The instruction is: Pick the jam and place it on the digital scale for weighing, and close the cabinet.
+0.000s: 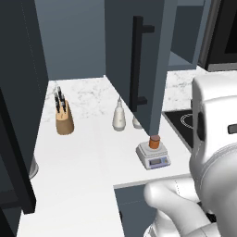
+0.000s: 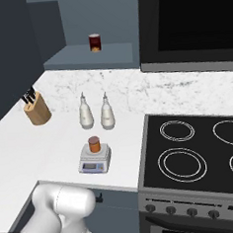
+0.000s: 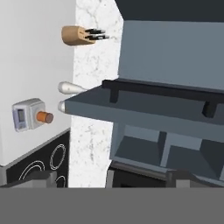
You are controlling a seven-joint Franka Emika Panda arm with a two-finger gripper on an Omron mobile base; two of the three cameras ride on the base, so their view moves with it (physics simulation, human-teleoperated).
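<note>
My gripper [image 3: 109,177] has its fingers spread wide, holding and touching nothing, facing the open cabinet door [image 3: 144,111] and its black bar handle [image 3: 164,92]. The jam [image 1: 154,141] sits on the digital scale [image 1: 153,156], apparently upright, on the counter [image 1: 83,152].

knife block [image 1: 65,121], two white bottles [image 2: 86,113], stove [image 2: 201,156], perhaps a can [image 2: 95,42].

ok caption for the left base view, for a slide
Jam sits on the digital scale on the white counter, while the cabinet door above stands open.
</note>
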